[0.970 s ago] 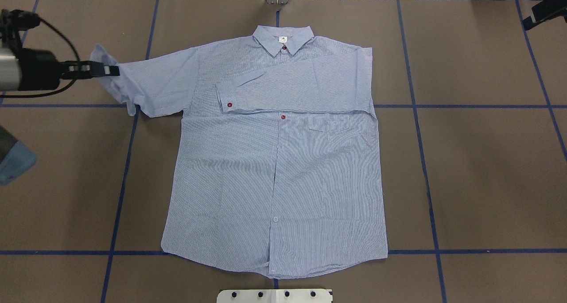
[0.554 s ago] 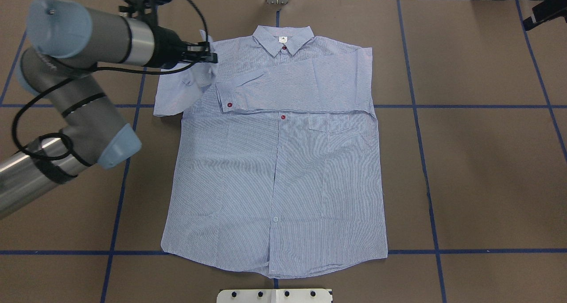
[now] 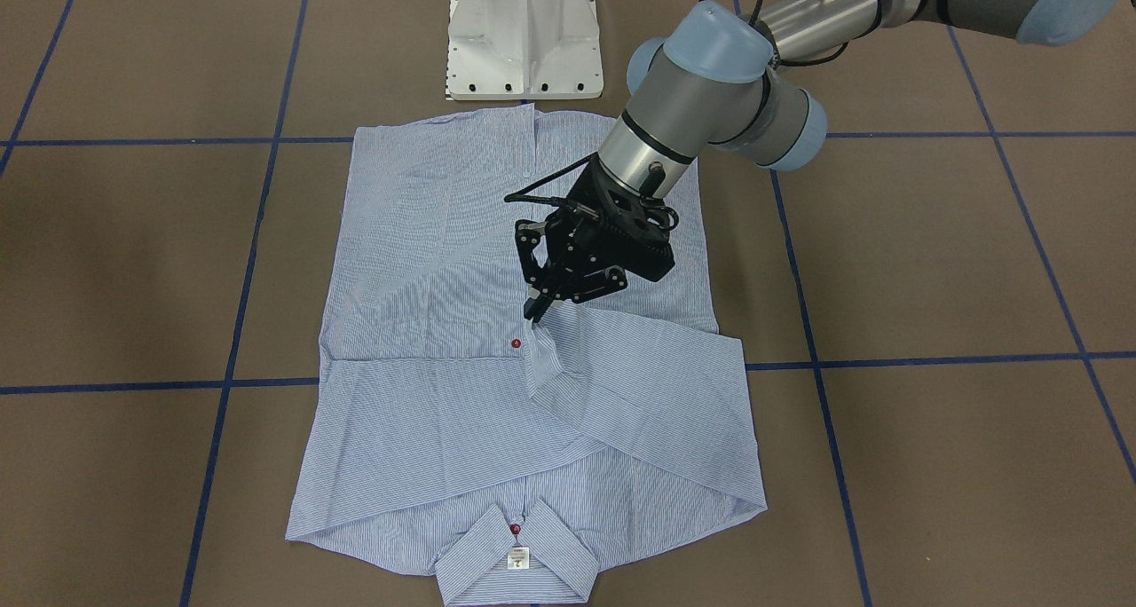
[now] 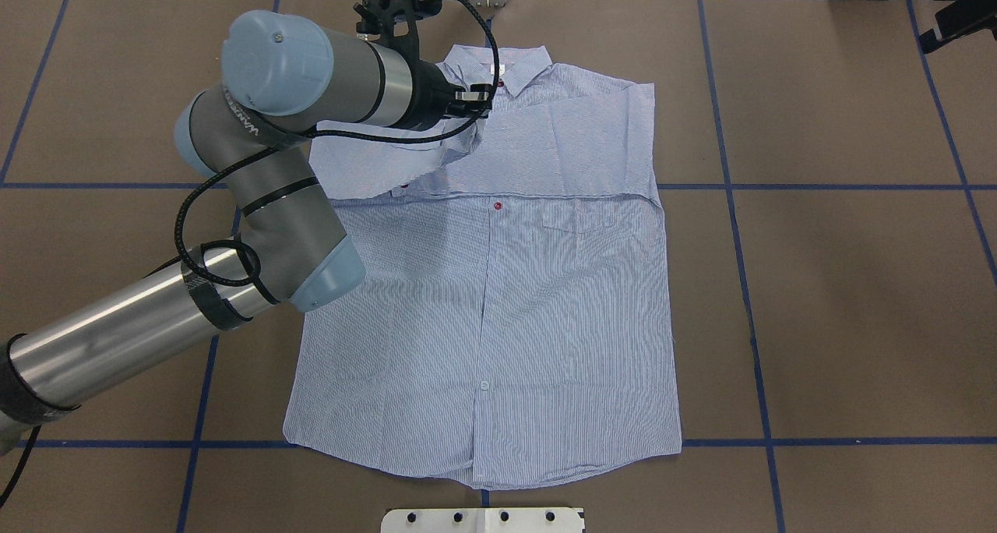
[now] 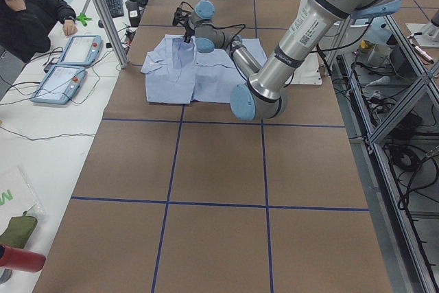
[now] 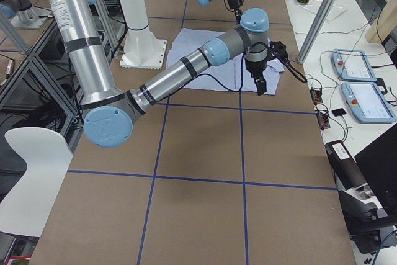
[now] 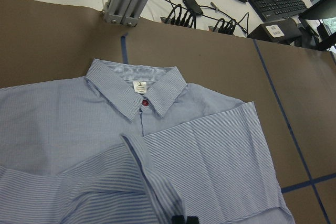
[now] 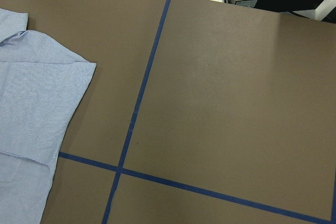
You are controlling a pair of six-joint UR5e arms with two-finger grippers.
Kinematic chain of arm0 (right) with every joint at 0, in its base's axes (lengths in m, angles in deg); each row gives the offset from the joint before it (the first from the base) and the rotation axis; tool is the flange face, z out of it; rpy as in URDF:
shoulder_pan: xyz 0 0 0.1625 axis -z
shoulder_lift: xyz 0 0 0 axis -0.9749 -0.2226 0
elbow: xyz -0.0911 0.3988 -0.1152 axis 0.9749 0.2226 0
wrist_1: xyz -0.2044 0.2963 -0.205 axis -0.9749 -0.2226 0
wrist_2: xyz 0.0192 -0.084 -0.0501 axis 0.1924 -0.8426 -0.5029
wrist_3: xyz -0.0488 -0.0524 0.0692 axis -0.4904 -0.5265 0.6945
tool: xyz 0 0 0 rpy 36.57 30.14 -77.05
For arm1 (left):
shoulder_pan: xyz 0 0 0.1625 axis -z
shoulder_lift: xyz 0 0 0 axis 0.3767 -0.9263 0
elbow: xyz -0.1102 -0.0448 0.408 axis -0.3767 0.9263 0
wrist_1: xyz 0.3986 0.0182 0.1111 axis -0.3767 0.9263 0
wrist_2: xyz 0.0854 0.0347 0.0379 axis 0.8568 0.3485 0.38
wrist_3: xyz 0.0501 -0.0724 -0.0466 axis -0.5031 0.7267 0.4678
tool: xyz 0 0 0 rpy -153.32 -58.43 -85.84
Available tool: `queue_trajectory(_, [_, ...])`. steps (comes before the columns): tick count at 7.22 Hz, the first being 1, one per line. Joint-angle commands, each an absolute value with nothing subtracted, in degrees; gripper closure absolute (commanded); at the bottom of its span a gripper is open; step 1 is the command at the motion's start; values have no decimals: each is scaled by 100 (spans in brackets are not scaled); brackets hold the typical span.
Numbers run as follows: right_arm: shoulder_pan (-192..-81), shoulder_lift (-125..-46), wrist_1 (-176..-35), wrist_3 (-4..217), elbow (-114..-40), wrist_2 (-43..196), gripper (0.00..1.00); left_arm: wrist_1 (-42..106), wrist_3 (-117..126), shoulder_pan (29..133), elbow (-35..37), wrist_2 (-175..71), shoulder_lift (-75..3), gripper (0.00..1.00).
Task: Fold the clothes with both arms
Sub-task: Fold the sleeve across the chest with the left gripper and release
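One shirt (image 4: 483,307) lies flat in the middle of the table (image 4: 841,307), its collar on the far side from the base (image 3: 522,35). Left gripper (image 3: 535,310) pinches one sleeve (image 3: 639,385), which lies across the chest over the other. Right gripper (image 6: 260,86) hangs right of the shirt; whether its jaws are spread or closed cannot be told. Two pendants (image 6: 347,61) lie beyond the far edge.

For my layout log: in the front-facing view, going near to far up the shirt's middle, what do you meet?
On the light-blue striped button-up shirt: white neck label → dark red collar button → dark red front button → left arm's black two-finger pincer → white pedestal base.
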State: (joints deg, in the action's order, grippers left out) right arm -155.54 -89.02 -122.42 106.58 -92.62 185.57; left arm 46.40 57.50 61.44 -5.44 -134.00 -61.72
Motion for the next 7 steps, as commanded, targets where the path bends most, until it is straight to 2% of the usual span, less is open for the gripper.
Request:
queue_trajectory(1, [-15554, -8902, -12242, 10661, -9266, 18548, 0, 4648, 5754, 5767, -744, -12938, -6363, 100])
queue_trajectory(6, [-15554, -8902, -12242, 10661, -9249, 18548, 0, 4674, 5737, 5132, -1017, -12425, -6617, 100])
queue_trajectory(7, [-15554, -8911, -12242, 10661, -9266, 18548, 0, 4683, 5746, 4983, -1051, -12425, -6714, 85])
